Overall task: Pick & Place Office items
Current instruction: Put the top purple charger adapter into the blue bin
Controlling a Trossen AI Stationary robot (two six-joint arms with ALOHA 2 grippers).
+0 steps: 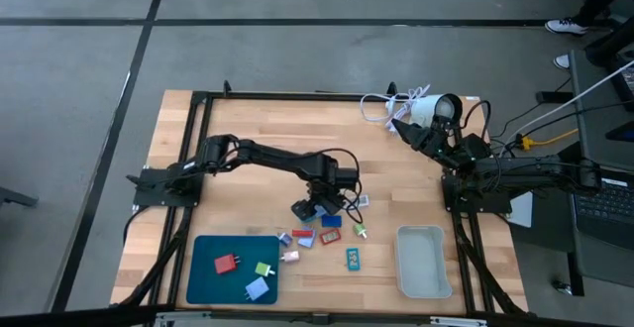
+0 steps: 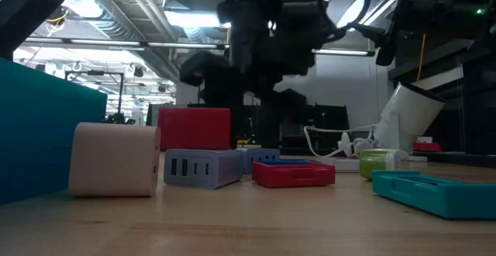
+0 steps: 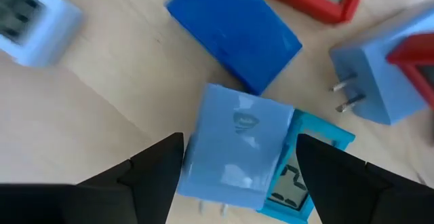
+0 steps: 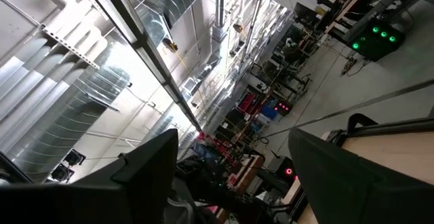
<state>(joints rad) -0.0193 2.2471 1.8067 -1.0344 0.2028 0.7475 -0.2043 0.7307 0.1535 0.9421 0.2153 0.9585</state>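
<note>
High view puts the left tool (image 1: 319, 208) low over the scatter of office items (image 1: 327, 236) in the middle of the counter (image 1: 248, 119), just above the teal tray (image 1: 203, 268) that already carries three pieces. The right tool (image 1: 406, 134) waits near the white lamp (image 1: 436, 109) at the far right, its jaws spread and empty, pointing up into the room.

The step in hand looks like the pick — the left tool has bracketed one piece and not yet closed. In the left wrist view its two dark fingers (image 3: 156, 176) stand wide, one to each side of a pale blue plug block (image 3: 234, 153), with a gap showing on both sides; nothing is held. That block lies partly over a teal piece with a small screen (image 3: 291, 183), and a darker blue block (image 3: 234, 34) sits just beside it.

Next move, as I judge it: close squarely on the pale blue block and lift straight up, so the teal piece underneath is not dragged along. Whether the fingertips already reach the counter is hard to tell from here. A white bin (image 1: 424, 260) stands at the right.
</note>
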